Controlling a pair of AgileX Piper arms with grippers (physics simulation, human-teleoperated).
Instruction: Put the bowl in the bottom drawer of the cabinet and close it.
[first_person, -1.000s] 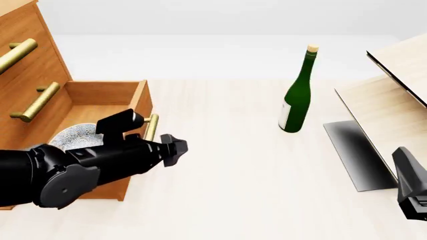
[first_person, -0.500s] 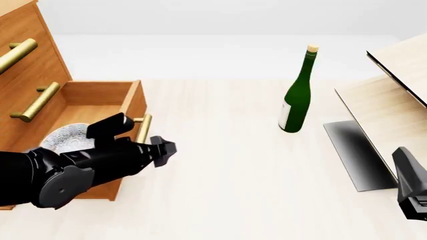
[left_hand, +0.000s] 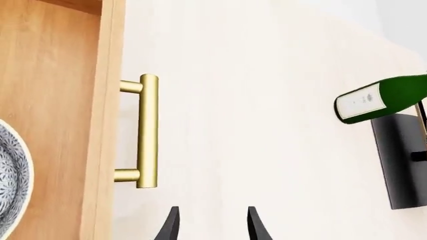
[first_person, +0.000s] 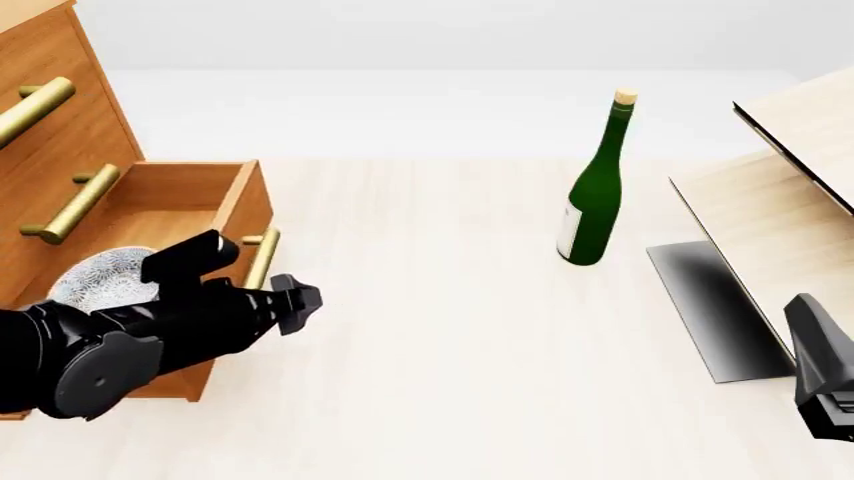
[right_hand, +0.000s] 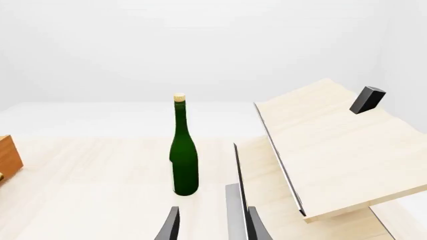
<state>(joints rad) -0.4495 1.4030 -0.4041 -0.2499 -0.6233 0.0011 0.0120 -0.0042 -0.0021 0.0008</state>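
Sliding inward since earlier, the bottom drawer (first_person: 200, 215) holds the bowl (first_person: 100, 278). Your left gripper (first_person: 304, 300), narrowly parted and empty, sits by the brass handle (first_person: 260, 258). Rigid wood: press its front. Right gripper (right_hand: 210, 225): narrow, empty.

The speckled white bowl (first_person: 107, 277) sits inside the bottom drawer (first_person: 230, 215) — partly open — of the cabinet (first_person: 54, 110).

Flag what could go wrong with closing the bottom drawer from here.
1. The left gripper sits open beside the brass handle, not on it; a push there could glance off or skew the bottom drawer.
2. The drawer is still partly out with the bowl inside; a hard shove may slide the bowl.
3. The arm overlaps the drawer front in the front view, so contact is hard to confirm.
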